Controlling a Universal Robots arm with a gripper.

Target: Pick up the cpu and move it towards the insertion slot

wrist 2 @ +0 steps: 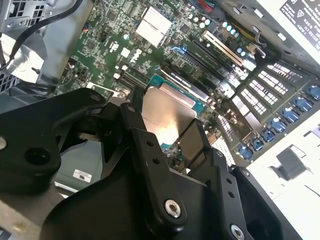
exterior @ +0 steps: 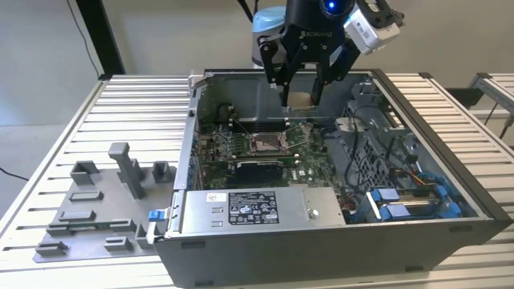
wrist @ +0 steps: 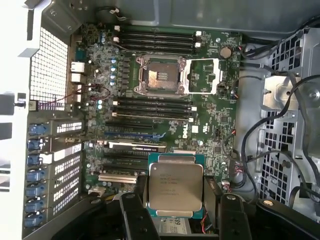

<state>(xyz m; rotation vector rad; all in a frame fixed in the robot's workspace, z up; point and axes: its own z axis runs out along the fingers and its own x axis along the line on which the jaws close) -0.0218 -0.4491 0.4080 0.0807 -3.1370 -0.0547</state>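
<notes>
My gripper [exterior: 302, 99] hangs over the far side of the open computer case, shut on the cpu [exterior: 301, 100], a small flat square chip with a silvery face. In both wrist views the cpu [wrist: 175, 186] [wrist 2: 165, 116] sits clamped between the black fingers [wrist: 136, 217], held in the air above the green motherboard. The insertion slot [exterior: 264, 143], a square socket with a shiny metal frame and tan centre, lies on the board nearer the camera and to the exterior view's left of the gripper. In the first wrist view the insertion slot [wrist: 159, 75] has its silver retention frame [wrist: 204, 76] swung open beside it.
The grey computer case [exterior: 449, 135] walls ring the motherboard. A power supply [exterior: 253, 208] fills the near side, with blue drive bays [exterior: 401, 205] and cables at the exterior view's right. Grey plastic fixture blocks [exterior: 105, 198] stand on the slatted table at the left.
</notes>
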